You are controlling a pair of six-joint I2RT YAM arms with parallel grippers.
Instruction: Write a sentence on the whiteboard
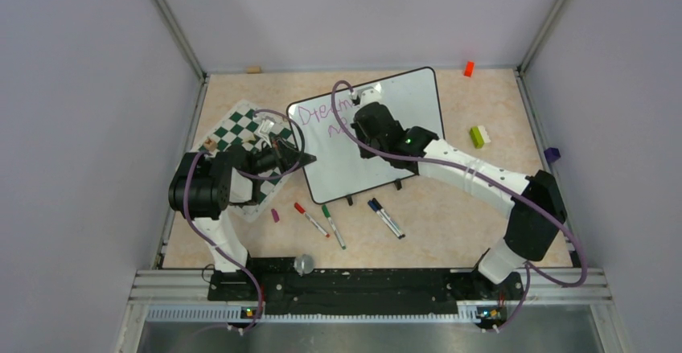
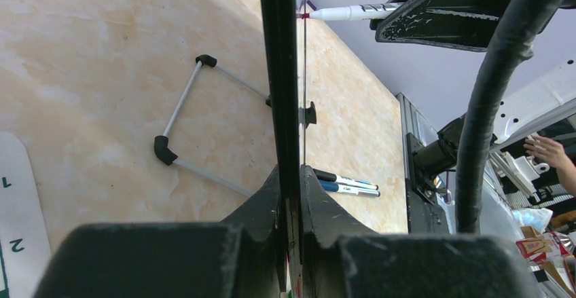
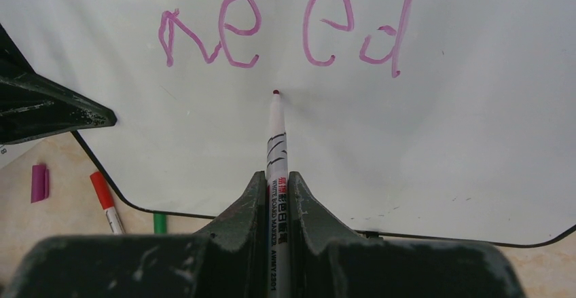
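Note:
The whiteboard (image 1: 386, 120) stands tilted at mid-table, black-framed. Purple-pink lettering (image 1: 318, 116) starts "Dream" at its upper left; the right arm hides the rest. In the right wrist view the board (image 3: 441, 142) carries the word "need" (image 3: 285, 36). My right gripper (image 3: 277, 182) is shut on a white marker (image 3: 276, 149) whose tip touches the board just below "need". My left gripper (image 2: 291, 176) is shut on the board's black edge (image 2: 278, 74), seen edge-on. From above, the left gripper (image 1: 301, 160) sits at the board's left edge and the right gripper (image 1: 363, 116) over its upper middle.
A green-and-white chess mat (image 1: 249, 140) lies under the left arm. Red (image 1: 310, 218), green (image 1: 333, 224) and two dark markers (image 1: 386, 217) and a purple cap (image 1: 275, 215) lie in front of the board. A green-white block (image 1: 479, 136), orange block (image 1: 468, 68) and purple block (image 1: 552, 154) lie right.

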